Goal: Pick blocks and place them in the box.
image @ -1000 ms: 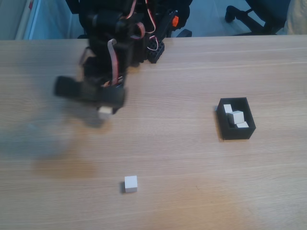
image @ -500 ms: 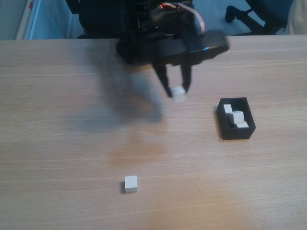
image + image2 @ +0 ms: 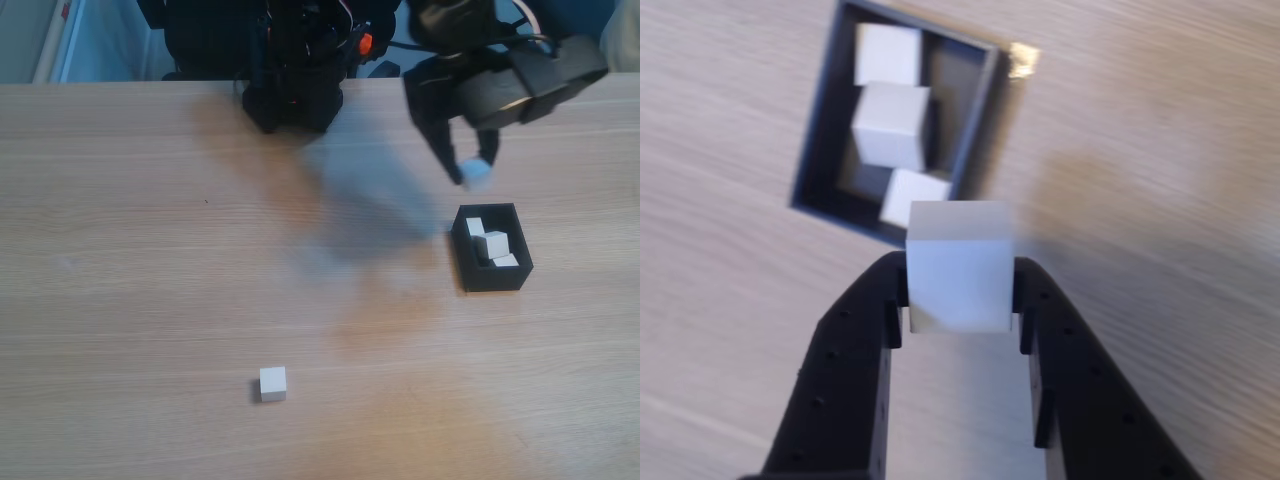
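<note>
Fingers [image 3: 960, 300] pinching block [image 3: 960, 265] | swung right across counter [image 3: 150, 300], now just short of box [image 3: 492, 275] | release next.

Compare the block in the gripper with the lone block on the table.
The held block is clamped between the gripper's fingers in the air near the box; the lone block rests free on the table, far from the box. Both are plain white cubes.
</note>
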Robot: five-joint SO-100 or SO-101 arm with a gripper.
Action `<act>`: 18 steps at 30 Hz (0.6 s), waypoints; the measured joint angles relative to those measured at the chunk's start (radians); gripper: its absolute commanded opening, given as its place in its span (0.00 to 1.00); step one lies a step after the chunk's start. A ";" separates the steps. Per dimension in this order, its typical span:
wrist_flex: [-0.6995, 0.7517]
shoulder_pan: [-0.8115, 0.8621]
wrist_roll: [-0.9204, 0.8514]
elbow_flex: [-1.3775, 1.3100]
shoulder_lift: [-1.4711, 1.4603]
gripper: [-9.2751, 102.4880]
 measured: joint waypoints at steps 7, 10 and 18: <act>-0.026 -0.066 0.087 -0.051 -0.078 0.12; -0.066 -0.078 0.098 -0.052 -0.078 0.17; -0.086 -0.055 0.100 -0.052 -0.078 0.19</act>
